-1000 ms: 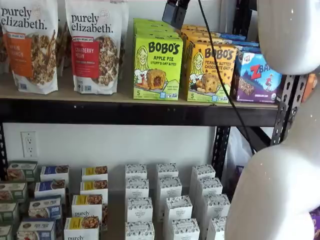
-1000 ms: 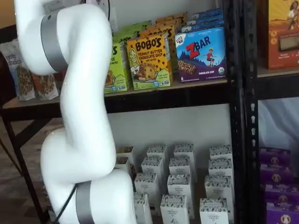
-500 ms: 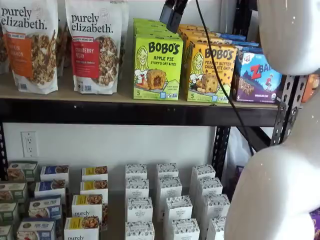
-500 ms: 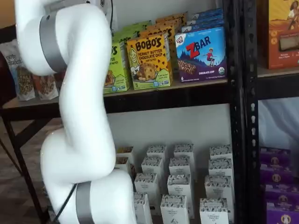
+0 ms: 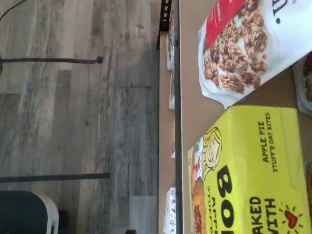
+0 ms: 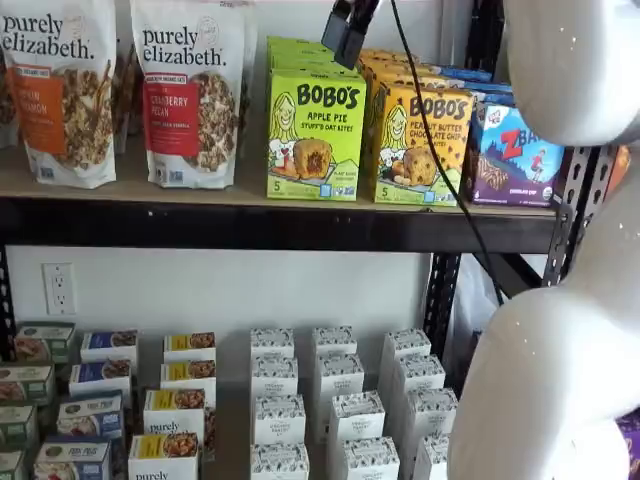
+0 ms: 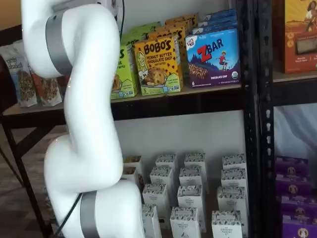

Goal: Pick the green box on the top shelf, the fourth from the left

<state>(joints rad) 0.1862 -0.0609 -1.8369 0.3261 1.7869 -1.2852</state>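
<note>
- Black two-finger pincer (image 6: 347, 25) hangs spread wide, empty, above the lime-green Bobo's apple pie carton (image 6: 315, 133).
- Drift right risks clipping the orange-yellow Bobo's peanut butter box (image 6: 421, 145) instead.

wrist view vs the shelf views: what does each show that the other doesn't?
Wrist view only: the green box's top panel.
Shelf views only: the end effector hanging above the green box, fingers side-on; the orange box, the blue box, and white cartons on the lower level.
Shared: the green box and the red-labelled granola bag on the top shelf.
</note>
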